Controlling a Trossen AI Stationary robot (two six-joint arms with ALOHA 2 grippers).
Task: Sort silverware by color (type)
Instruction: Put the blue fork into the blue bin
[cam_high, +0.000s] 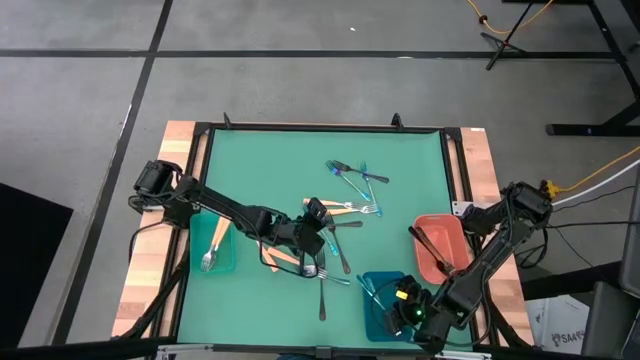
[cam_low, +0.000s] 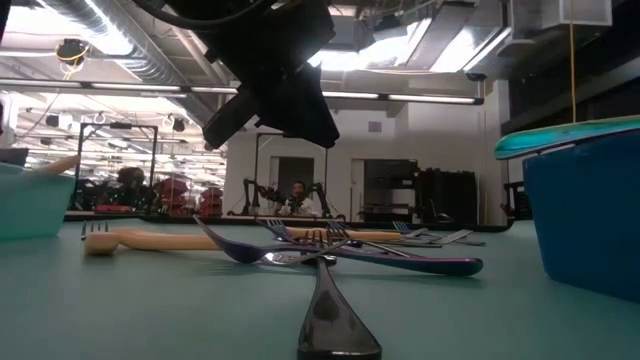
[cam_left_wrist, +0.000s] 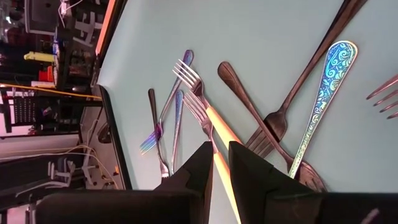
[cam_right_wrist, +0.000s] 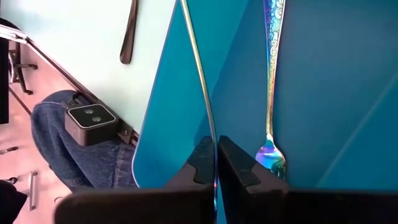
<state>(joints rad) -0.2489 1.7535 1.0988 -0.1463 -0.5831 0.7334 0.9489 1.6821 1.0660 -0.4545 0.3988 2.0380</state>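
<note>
Orange-handled fork (cam_left_wrist: 214, 134): lies flat on the green worktop (cam_high: 270, 160) in the middle pile, tines pointing away from the left gripper (cam_high: 312, 243), handle running back well below that gripper's jaws. In the left wrist view the handle is seen through the narrow gap, its long axis in line with the jaws' reach. Jaws hover well above it; they do not pinch it.

Neighbouring pieces: dark fork (cam_left_wrist: 273, 118) and iridescent blue piece (cam_left_wrist: 323, 93) lie just beside the orange handle, crossing one another. Further silverware (cam_high: 352, 178) lies loose toward the worktop's far side.

Sorted so far: tan-handled pieces in the teal tray (cam_high: 213, 262) beside the left arm, dark pieces in the salmon tray (cam_high: 440, 232), iridescent pieces in the blue tray (cam_high: 378, 300).

Right gripper (cam_high: 408, 305): clenched, low over the blue tray, a thin iridescent utensil (cam_right_wrist: 199, 74) running from between its jaws, well apart from the pile.

Judgement: left arm is nearer; the teal tray lies back along its own side.
</note>
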